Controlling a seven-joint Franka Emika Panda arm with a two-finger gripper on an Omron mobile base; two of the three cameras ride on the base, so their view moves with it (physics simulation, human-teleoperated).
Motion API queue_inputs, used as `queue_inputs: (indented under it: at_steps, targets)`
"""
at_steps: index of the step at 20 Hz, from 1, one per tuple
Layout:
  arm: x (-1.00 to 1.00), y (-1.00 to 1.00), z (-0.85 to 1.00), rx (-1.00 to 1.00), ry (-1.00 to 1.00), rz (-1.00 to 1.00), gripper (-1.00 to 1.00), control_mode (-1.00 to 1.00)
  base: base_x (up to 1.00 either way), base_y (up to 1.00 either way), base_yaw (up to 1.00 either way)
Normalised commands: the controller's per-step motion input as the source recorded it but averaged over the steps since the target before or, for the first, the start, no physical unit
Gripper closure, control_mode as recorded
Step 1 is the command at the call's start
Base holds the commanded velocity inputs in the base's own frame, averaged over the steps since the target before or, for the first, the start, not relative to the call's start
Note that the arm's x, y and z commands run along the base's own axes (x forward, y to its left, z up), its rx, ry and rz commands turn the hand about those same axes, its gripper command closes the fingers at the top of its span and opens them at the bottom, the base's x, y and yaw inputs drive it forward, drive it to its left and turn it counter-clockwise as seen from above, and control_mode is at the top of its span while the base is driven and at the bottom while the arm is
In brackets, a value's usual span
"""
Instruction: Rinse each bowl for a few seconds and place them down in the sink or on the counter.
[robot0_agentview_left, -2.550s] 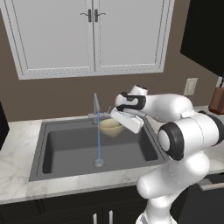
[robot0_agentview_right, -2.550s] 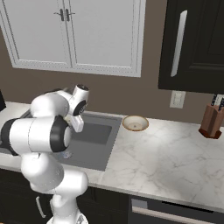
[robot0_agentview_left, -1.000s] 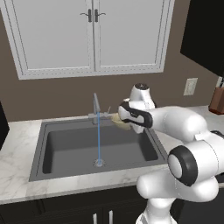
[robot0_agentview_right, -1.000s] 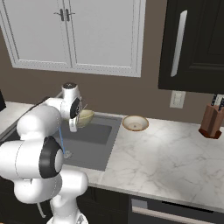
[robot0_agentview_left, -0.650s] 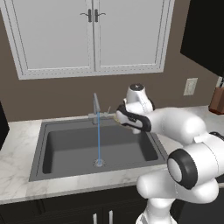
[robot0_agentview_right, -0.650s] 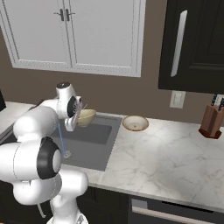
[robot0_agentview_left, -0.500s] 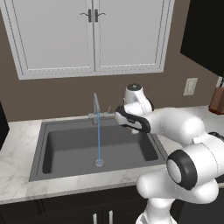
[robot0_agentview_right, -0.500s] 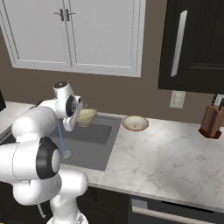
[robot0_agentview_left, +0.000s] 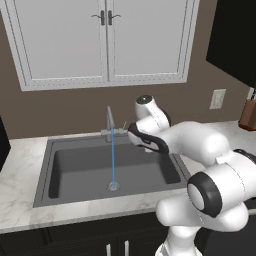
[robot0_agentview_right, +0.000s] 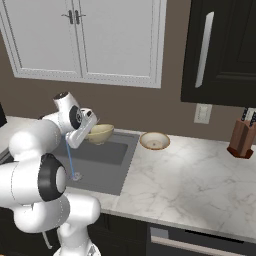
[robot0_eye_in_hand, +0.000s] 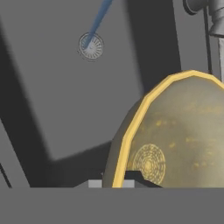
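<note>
My gripper (robot0_eye_in_hand: 114, 180) was clamped on the rim of the yellow bowl (robot0_agentview_right: 100, 133), held above the sink (robot0_agentview_left: 80, 167) at its far right, just right of the water stream (robot0_agentview_left: 113, 160); the tan bowl (robot0_agentview_right: 154, 141) sat on the counter (robot0_agentview_right: 200, 185) beside the sink

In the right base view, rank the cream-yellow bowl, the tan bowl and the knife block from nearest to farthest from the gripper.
1. Cream-yellow bowl: held in the shut gripper, over the sink's back right corner.
2. Tan bowl: on the counter, just right of the sink.
3. Knife block: far right, against the wall.
</note>
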Motion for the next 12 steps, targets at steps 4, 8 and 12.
queue_inputs:
  at_steps: [4, 8, 12]
  targets:
    - [0.0, 0.0, 0.04, -0.05, -0.01, -0.23, 1.0, -1.0, 0.0, 0.0, 0.0]
    - [0.0, -0.03, 0.0, -0.03, -0.01, -0.22, 1.0, -1.0, 0.0, 0.0, 0.0]
    - [0.0, -0.25, 0.0, -0.01, 0.0, -0.16, 1.0, -1.0, 0.0, 0.0, 0.0]
